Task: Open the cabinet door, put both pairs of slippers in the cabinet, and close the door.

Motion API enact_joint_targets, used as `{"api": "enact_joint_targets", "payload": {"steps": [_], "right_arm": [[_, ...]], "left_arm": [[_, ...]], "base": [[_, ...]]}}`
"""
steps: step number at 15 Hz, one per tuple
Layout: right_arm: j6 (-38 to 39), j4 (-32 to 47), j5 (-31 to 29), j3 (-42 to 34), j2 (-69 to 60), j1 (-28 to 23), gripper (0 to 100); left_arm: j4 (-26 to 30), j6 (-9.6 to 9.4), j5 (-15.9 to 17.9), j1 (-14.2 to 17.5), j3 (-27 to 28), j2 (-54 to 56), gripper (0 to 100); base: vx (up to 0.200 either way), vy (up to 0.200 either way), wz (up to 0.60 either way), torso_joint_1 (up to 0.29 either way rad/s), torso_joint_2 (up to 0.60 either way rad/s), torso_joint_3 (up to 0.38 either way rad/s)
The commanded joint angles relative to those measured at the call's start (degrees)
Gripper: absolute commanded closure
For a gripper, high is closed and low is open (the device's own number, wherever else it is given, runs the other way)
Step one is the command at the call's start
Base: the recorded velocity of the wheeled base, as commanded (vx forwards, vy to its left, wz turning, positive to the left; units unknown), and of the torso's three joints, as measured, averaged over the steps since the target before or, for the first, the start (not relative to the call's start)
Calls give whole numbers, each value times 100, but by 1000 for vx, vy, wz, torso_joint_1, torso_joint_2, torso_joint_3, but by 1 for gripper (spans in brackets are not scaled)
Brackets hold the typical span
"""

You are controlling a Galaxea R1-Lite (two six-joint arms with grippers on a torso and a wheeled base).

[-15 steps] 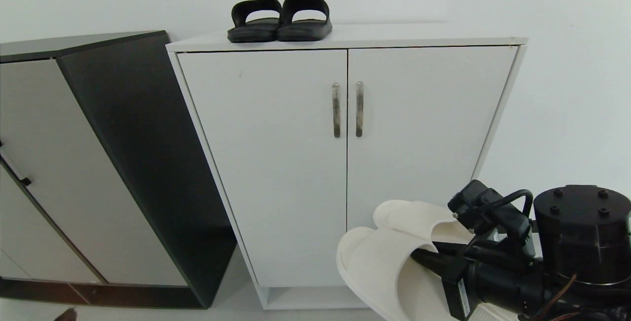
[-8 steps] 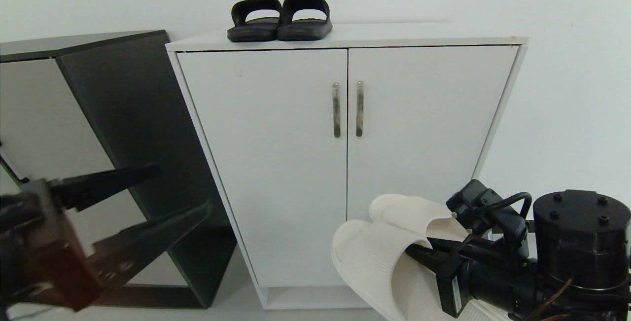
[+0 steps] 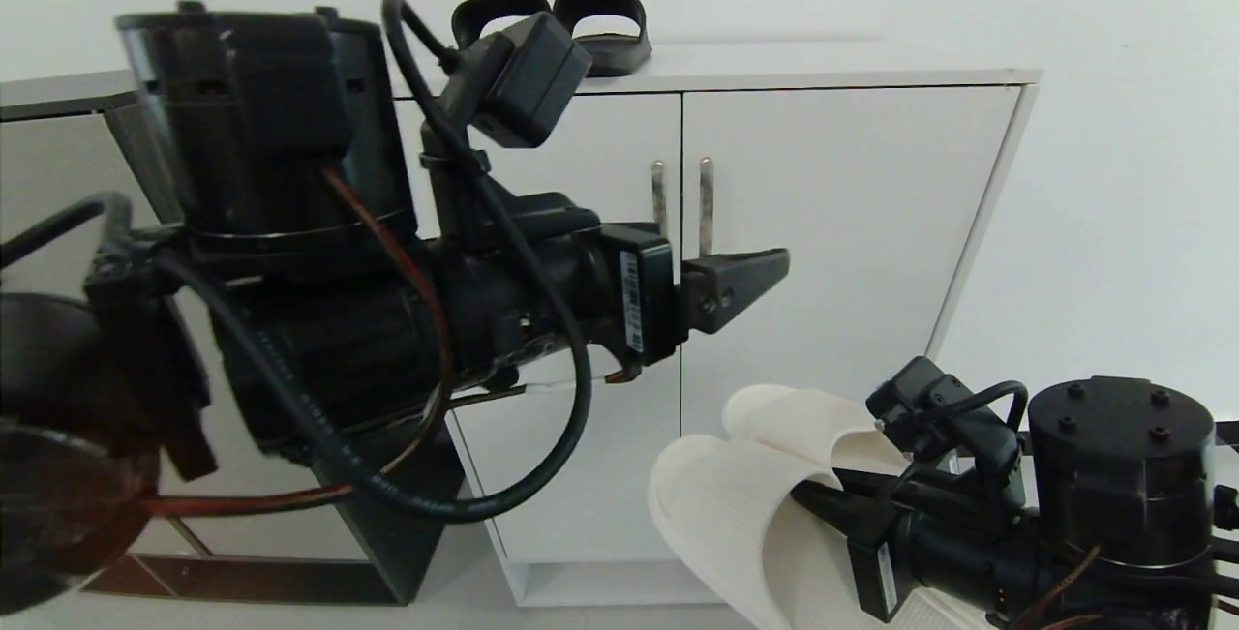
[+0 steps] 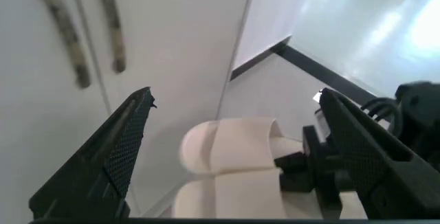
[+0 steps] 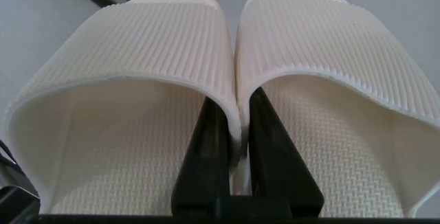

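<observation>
The white cabinet (image 3: 832, 224) has both doors shut, its two metal handles (image 3: 706, 199) side by side at the centre seam. A pair of black slippers (image 3: 592, 11) rests on its top, partly hidden by my left arm. My left gripper (image 3: 745, 282) hangs open just in front of the handles (image 4: 110, 25), a little below them, with nothing between its fingers (image 4: 110, 155). Lower right, my right gripper (image 5: 237, 124) is shut on the pair of white slippers (image 3: 745, 504), pinching their two inner strap edges together (image 5: 234, 107) in front of the right door.
A dark cabinet (image 3: 397, 533) with a grey front (image 3: 48, 146) stands close on the white cabinet's left. A bare white wall (image 3: 1123, 175) runs behind and to the right. Pale floor (image 4: 357, 38) lies right of the white cabinet.
My left arm has swung up from the lower left to the middle, bringing its open gripper in front of the handles. The right arm with the white slippers has barely shifted.
</observation>
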State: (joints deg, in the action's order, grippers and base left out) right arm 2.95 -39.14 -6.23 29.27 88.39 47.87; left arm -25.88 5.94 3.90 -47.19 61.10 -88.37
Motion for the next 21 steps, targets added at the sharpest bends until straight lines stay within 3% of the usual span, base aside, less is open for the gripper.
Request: {"api": "enact_joint_targets", "payload": {"steps": [1,2,4,6,10,17,21], "right_arm": [[-5,-6,-1,0,2,3,100],[-5,-6,-1,-9,-15,3,100],[-5,-6,-1,-9,-24,3,100],[4,-6,8,0,-24,3,100],[-23,-58,-10,0,-33,-6,100],[-40,-137,-10,-88,11,-6,100],[-49,-137,-10,-97,2,29,100]], "left_arm": [[92,39,295,122,543,-594,0],[197,162,515,263,754,-734,0],[593,382,1403,720,1106,-919,0],[795,874,1860,1010,1642,-1165,0],[813,918,1825,1124,2134,-1640,0],[804,900,1675,1133,2328,-1833,0],[813,821,1157,1115,2653,-2114,0]], "base": [[0,0,0,0,0,0],[0,0,0,0,0,0],[0,0,0,0,0,0],[0,0,0,0,0,0],[0,0,0,0,0,0],[0,0,0,0,0,0],[0,0,0,0,0,0]]}}
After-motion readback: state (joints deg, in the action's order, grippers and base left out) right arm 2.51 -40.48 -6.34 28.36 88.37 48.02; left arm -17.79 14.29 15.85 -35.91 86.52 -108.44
